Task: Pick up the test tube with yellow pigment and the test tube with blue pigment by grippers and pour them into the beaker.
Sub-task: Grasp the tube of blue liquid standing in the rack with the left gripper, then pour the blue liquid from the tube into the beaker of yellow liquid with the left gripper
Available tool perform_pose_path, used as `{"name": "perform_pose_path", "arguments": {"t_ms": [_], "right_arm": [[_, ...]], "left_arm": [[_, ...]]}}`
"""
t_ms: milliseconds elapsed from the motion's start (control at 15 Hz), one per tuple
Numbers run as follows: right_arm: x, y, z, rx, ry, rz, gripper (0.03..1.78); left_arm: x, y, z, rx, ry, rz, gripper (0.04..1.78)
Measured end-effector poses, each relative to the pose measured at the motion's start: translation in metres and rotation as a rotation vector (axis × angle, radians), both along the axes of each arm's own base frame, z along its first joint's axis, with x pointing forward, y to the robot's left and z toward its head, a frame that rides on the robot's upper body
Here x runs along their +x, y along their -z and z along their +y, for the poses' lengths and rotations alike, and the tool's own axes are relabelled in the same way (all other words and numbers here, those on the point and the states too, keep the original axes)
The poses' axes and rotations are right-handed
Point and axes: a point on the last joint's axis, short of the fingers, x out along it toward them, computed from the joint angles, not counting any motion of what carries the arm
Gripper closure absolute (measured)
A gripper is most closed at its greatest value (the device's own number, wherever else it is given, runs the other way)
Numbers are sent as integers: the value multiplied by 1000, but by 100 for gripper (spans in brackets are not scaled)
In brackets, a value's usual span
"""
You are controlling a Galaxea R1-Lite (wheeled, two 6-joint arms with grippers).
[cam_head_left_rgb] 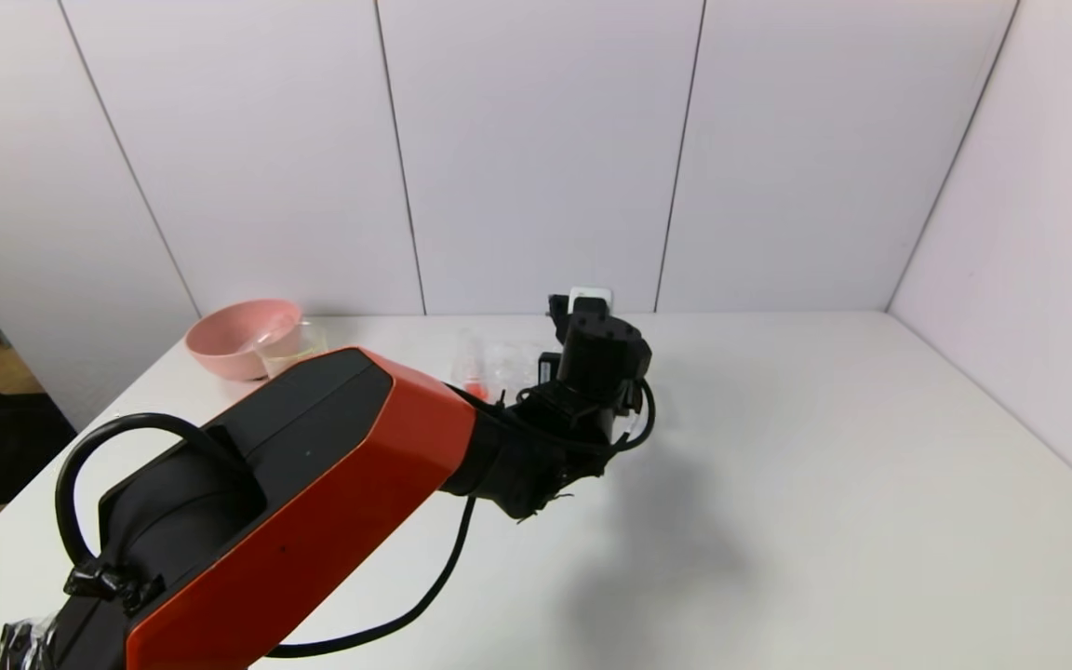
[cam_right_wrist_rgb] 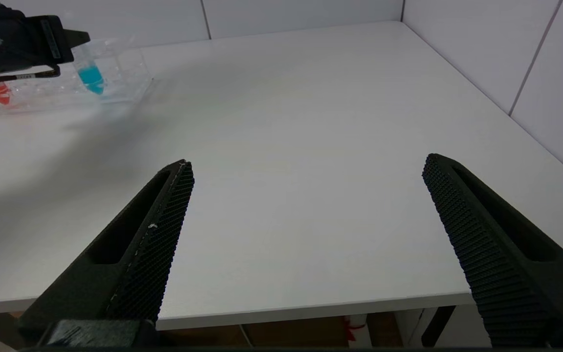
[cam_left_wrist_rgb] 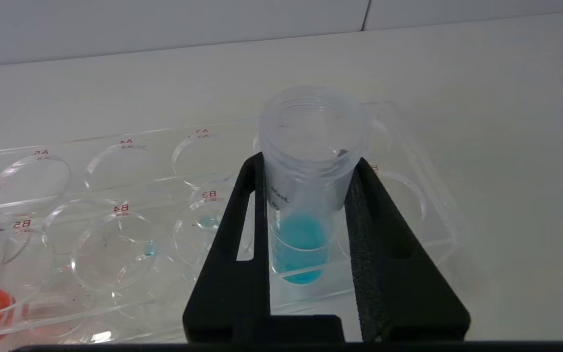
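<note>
Over at the far rack (cam_left_wrist_rgb: 66, 205), left gripper (cam_left_wrist_rgb: 308, 195) pinched the blue-pigment test tube (cam_left_wrist_rgb: 306, 195) just under its rim; light, slick plastic, probably. Right gripper (cam_right_wrist_rgb: 306, 234) sat spread wide near the table's front edge.

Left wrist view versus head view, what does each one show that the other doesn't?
Only the left wrist view shows the left tool shut on the test tube with blue pigment, standing in the clear rack with labelled holes. Only the head view shows the pink bowl, the beaker beside it, and the orange left arm reaching over. Both share the white table and the red-liquid tube.
</note>
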Motion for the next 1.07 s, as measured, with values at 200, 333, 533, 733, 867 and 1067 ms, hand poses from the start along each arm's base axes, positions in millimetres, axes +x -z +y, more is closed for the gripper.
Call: {"name": "perform_pose_path", "arguments": {"t_ms": [200, 333, 533, 733, 867, 1067], "right_arm": [[0, 0, 0, 0, 0, 0, 10], [0, 0, 0, 0, 0, 0, 10], [0, 0, 0, 0, 0, 0, 10], [0, 0, 0, 0, 0, 0, 10], [0, 0, 0, 0, 0, 0, 10], [0, 0, 0, 0, 0, 0, 10]], "left_arm": [[1, 0, 0, 0, -5, 0, 138], [1, -1, 1, 0, -10, -2, 138], [0, -5, 2, 0, -14, -4, 138], [-3, -14, 4, 1, -15, -6, 138], [-5, -20, 5, -1, -14, -11, 138], [-10, -34, 7, -1, -11, -15, 138]]}}
